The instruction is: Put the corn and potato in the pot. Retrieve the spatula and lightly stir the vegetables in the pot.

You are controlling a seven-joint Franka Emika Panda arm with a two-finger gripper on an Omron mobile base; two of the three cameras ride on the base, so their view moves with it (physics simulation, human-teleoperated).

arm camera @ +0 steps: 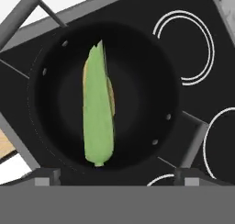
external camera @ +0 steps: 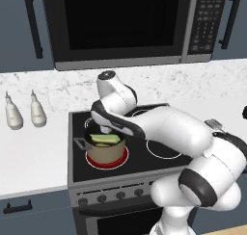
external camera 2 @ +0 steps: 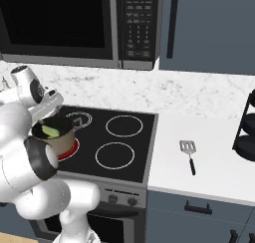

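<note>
The hand (arm camera: 114, 178) hangs wide open and empty directly over the pot (arm camera: 50, 140), the corn (arm camera: 97, 113) lying inside below it. The spatula (external camera 2: 189, 155) lies well off on the worktop (external camera 2: 209, 152); it looks light and stiff, best pinched mid-handle.

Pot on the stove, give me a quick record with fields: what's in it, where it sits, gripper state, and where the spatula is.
pot: tan wall, dark inside, on the front-left burner, which glows red
contents: the corn lies flat inside, green husk up; a tan sliver shows beside it, too hidden to name
gripper: open, above the pot, holding nothing
spatula: flat on the white counter right of the stove, untouched
stirring: not yet begun
</note>
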